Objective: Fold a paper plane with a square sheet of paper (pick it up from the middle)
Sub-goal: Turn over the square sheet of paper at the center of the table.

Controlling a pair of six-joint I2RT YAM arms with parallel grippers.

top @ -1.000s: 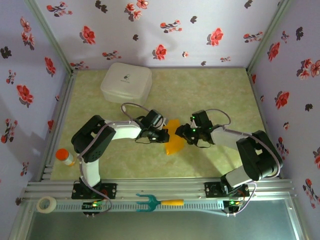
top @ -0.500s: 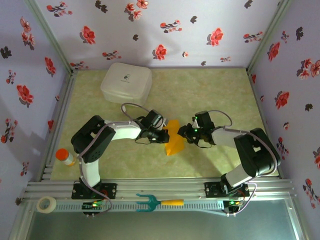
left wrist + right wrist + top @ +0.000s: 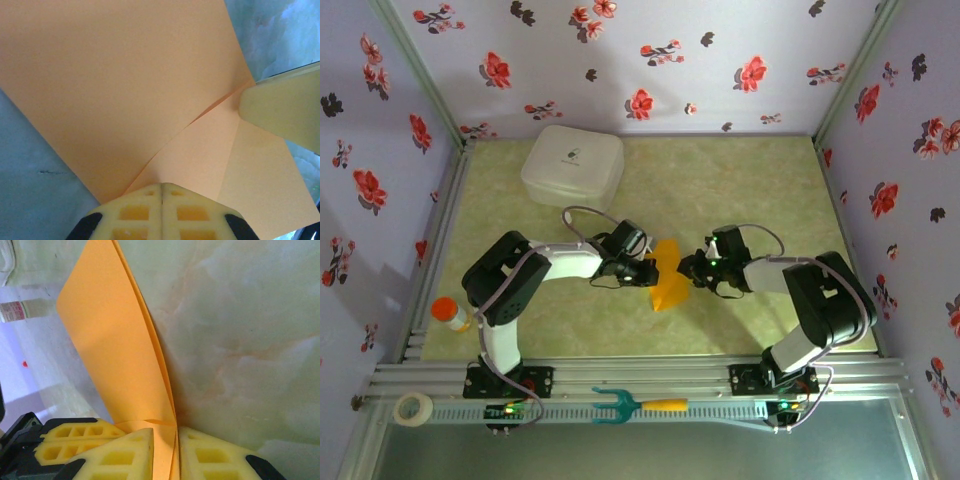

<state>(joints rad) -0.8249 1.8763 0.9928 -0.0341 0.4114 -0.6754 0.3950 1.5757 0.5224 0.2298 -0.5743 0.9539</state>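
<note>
We find the paper plane [image 3: 669,287] between the left pincer [image 3: 653,272] and the right pincer [image 3: 689,268]; a box [image 3: 572,165] lies by the far-left corner of the counter [image 3: 750,180].

Soft, even light; wrist views blur up close.

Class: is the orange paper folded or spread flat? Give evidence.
Folded. In the right wrist view the paper plane shows doubled layers meeting at a crease between the fingers of the right end effector.
</note>
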